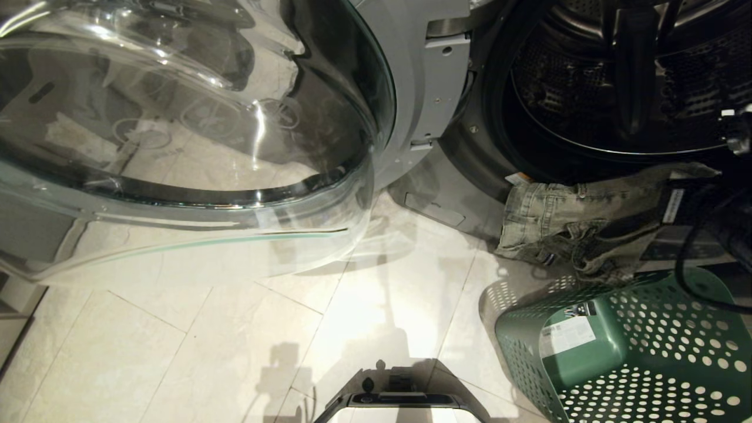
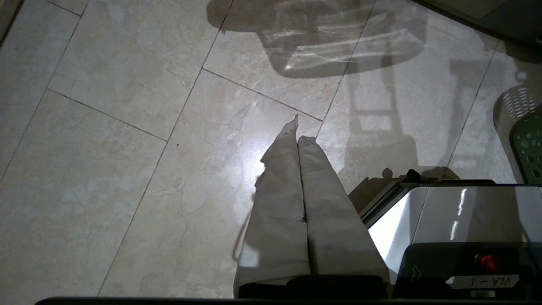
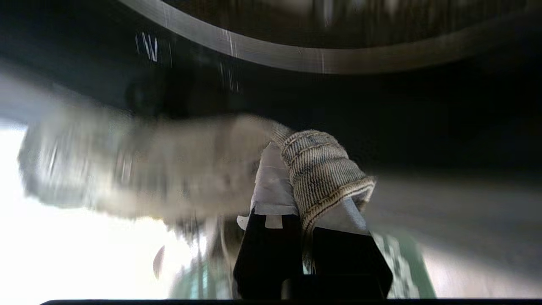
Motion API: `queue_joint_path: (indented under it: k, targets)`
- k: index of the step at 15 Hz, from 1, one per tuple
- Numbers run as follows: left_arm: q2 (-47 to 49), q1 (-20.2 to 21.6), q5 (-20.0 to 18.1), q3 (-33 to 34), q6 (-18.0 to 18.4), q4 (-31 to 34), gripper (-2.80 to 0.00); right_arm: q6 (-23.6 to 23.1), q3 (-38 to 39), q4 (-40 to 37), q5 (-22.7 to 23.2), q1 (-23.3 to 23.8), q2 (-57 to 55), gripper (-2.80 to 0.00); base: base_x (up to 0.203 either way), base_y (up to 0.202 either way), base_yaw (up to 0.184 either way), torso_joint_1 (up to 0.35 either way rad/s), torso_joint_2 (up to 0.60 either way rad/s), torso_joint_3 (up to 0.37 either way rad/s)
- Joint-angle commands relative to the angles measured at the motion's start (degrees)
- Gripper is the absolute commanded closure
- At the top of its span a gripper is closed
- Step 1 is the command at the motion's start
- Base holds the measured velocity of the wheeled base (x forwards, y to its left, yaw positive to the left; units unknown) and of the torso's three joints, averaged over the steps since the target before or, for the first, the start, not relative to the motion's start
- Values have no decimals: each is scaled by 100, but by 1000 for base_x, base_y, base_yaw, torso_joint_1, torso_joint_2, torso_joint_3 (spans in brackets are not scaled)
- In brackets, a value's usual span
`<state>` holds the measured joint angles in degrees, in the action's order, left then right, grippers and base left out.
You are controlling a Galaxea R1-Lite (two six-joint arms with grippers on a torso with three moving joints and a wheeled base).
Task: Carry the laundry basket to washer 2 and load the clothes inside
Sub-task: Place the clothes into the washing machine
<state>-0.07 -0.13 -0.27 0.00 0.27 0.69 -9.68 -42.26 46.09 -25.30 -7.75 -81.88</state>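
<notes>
Denim shorts [image 1: 581,220] hang clamped in the right gripper [image 3: 302,178] before the washer drum [image 1: 617,76], above the green basket [image 1: 634,346]; left gripper [image 2: 298,140] closed, empty.

Glossy beige tiled floor [image 1: 247,346]

Pale marbled floor tiles [image 1: 194,346] with thin dark grout lines [image 2: 101,113] lie underfoot, glossy under the light.
</notes>
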Motion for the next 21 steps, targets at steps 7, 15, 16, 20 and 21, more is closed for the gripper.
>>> queue_joint_path:
  k: [7, 15, 16, 20, 21]
  targets:
    - [-1, 3, 0, 9, 0, 1, 0, -1007, -1827, 751, 49, -1, -1099, 0, 0, 0, 0, 0, 0, 0]
    - [-1, 5, 0, 9, 0, 1, 0, -1677, -3542, 1601, 32, 1, -1958, 0, 0, 0, 0, 0, 0, 0]
    - [-1, 1, 0, 9, 0, 1, 0, -1745, -3683, 1786, 33, 1, -2076, 0, 0, 0, 0, 0, 0, 0]
    - [-1, -4, 0, 9, 0, 1, 0, -1990, -4299, 2520, 35, 1, -2581, 0, 0, 0, 0, 0, 0, 0]
    - [-9, 5, 0, 9, 0, 1, 0, -2030, -4528, 2699, 29, 1, -2716, 0, 0, 0, 0, 0, 0, 0]
